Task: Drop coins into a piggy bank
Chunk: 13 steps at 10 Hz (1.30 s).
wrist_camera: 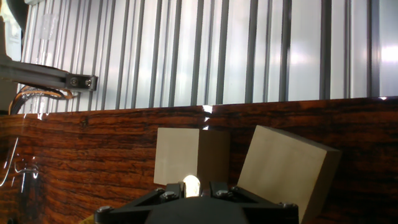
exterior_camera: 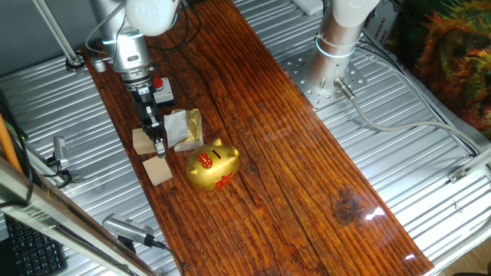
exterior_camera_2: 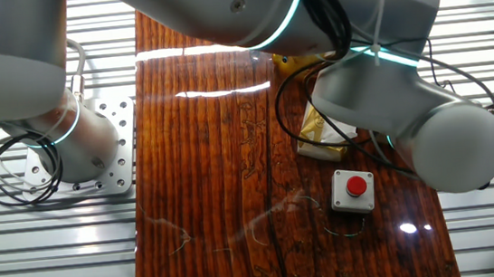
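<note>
The gold piggy bank (exterior_camera: pixel 213 165) with red markings and a dark slot on top stands on the wooden board. My gripper (exterior_camera: pixel 159 146) is to its left, pointing down between two tan wooden cubes, one (exterior_camera: pixel 142 141) beside it and one (exterior_camera: pixel 158 171) just in front. In the hand view my gripper (wrist_camera: pixel 191 186) is shut on a shiny coin (wrist_camera: pixel 191 184), and both cubes (wrist_camera: pixel 189 155) (wrist_camera: pixel 287 169) lie just beyond it. The piggy bank is out of the hand view and mostly hidden by the arm in the other fixed view.
A white-and-gold foil wrapper (exterior_camera: pixel 185 127) lies between my gripper and the piggy bank, and also shows in the other fixed view (exterior_camera_2: pixel 322 138). A red push button box (exterior_camera: pixel 162 90) (exterior_camera_2: pixel 354 188) sits behind. The board's left edge (exterior_camera: pixel 130 165) meets ribbed metal.
</note>
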Each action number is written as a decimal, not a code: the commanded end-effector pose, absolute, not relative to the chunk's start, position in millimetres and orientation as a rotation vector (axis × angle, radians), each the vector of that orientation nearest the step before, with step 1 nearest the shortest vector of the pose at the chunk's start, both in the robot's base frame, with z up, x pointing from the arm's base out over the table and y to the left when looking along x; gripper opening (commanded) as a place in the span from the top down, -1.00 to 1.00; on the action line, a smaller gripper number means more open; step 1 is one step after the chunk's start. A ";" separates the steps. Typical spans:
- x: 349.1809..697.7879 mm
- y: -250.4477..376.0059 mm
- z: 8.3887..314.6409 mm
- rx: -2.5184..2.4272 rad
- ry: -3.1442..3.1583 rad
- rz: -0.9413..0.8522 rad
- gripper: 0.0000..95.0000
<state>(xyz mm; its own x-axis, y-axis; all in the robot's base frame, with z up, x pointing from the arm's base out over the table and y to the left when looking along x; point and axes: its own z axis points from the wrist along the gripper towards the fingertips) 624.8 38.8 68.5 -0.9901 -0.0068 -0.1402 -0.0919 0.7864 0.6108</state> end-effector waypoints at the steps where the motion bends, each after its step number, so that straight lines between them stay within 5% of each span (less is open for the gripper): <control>1: 626.0 39.8 67.3 -0.078 2.844 0.986 0.60; 13: 624.3 40.8 64.2 -0.076 2.851 0.993 0.60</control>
